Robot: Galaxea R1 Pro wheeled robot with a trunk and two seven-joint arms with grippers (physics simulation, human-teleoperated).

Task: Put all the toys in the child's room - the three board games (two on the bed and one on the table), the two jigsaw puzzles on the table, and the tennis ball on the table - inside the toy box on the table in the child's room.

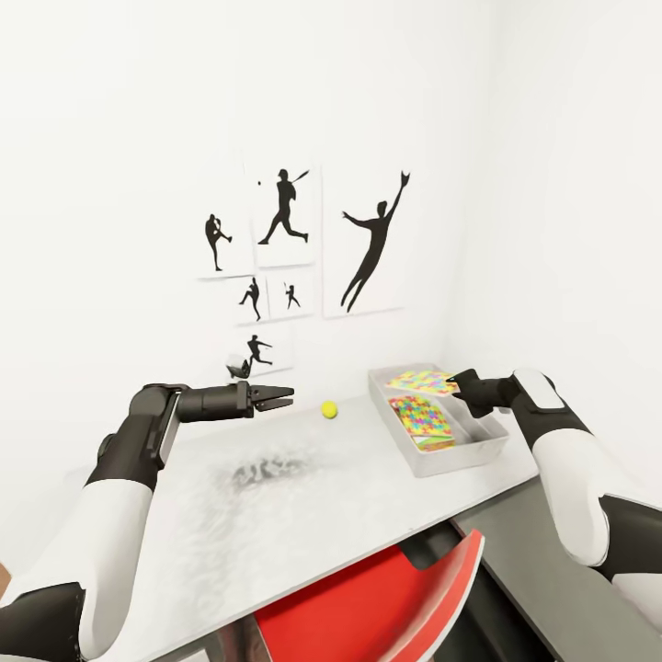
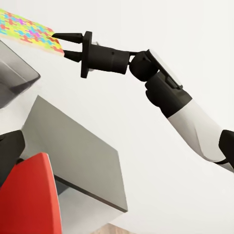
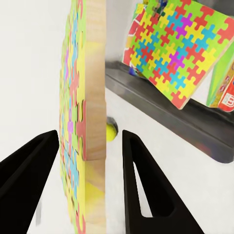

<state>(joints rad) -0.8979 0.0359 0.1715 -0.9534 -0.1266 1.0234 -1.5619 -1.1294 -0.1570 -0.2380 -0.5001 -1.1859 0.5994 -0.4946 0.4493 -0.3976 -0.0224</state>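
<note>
The right gripper pinches a thin multicoloured jigsaw puzzle panel by its near edge, one black finger on each face, and holds it flat above the far end of the shallow light grey toy box. In the right wrist view the same held panel runs edge-on between the two black fingers, its pale wooden rim facing the camera. From the left wrist view the right gripper grips that panel at its corner, with the grey rim of the toy box below.

Inside the toy box, just under the gripper, a second multicoloured jigsaw puzzle panel lies tilted on top of flat printed game boxes, a green edge peeking out beneath it; the right wrist view shows that panel leaning on a box with a green and red printed edge.

Out beyond the toy box toward the other arm, the small yellow-green tennis ball sits on the pale grey mottled table, apart from the box. It also peeks past the held panel in the right wrist view.

The left gripper hovers above the table with its black fingers wide open, holding nothing, the ball just beyond its tips. Nearer the robot, a red chair tucks under the table edge.
</note>
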